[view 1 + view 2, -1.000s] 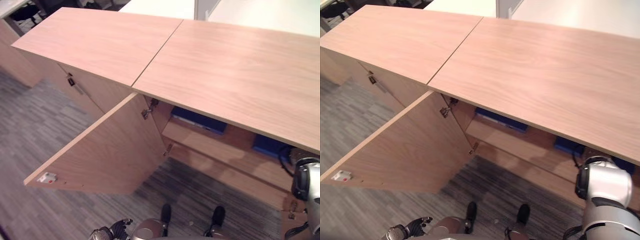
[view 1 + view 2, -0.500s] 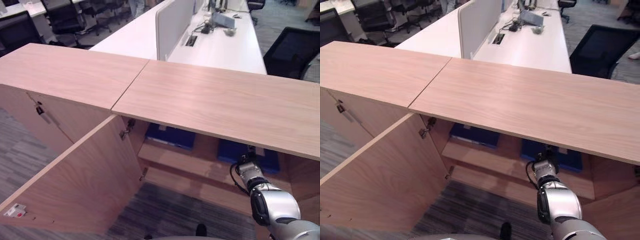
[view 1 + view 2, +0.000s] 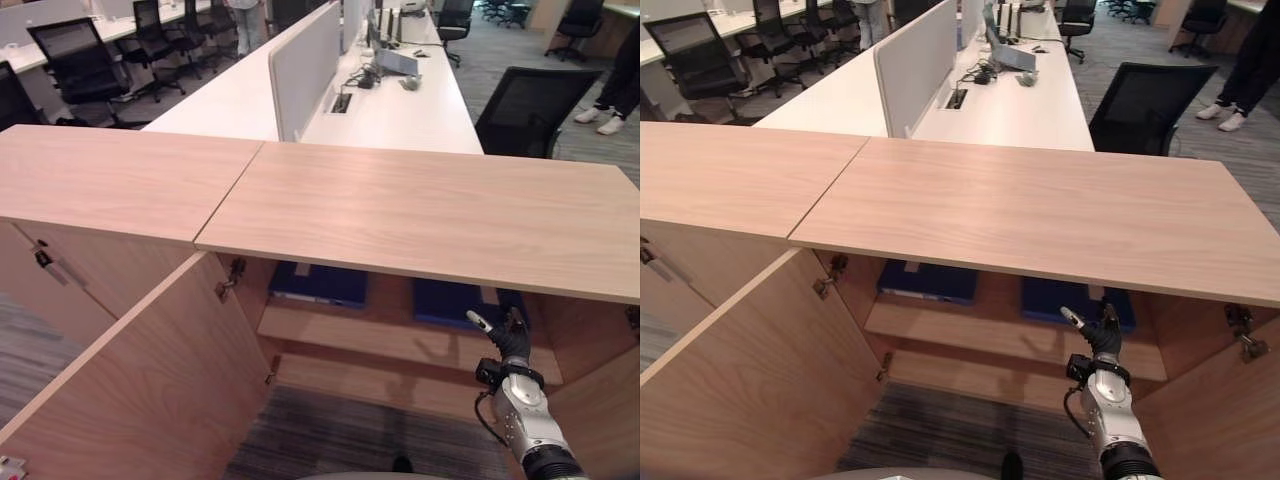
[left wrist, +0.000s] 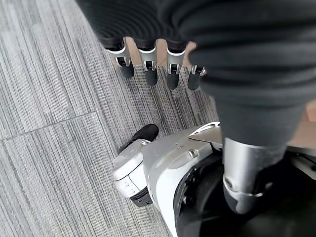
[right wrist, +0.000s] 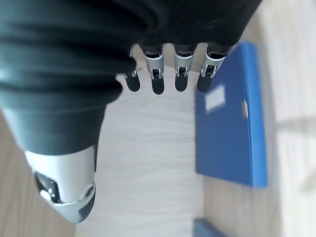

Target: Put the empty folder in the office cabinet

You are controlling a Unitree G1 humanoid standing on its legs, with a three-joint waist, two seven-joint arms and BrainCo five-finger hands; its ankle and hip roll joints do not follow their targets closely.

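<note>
Two blue folders lie flat on the upper shelf (image 3: 380,335) of the open office cabinet (image 3: 430,210), one at the left (image 3: 318,284) and one at the right (image 3: 450,300). My right hand (image 3: 505,340) is held up just in front of the shelf, below the right folder, with its fingers straight and nothing in it. In the right wrist view its fingers (image 5: 158,81) point at the pale shelf beside a blue folder (image 5: 232,118). My left hand (image 4: 148,69) hangs over the grey carpet, its fingers straight and holding nothing.
The cabinet's left door (image 3: 140,390) swings wide toward me, and the right door (image 3: 600,400) also stands open. A closed cabinet (image 3: 60,270) adjoins on the left. Behind are white desks (image 3: 400,95), office chairs (image 3: 525,100) and a person's legs (image 3: 625,70).
The camera has tilted up, so the whole picture has shifted. My right hand has drawn back from under the cabinet top and now shows in front of the shelf, empty.
</note>
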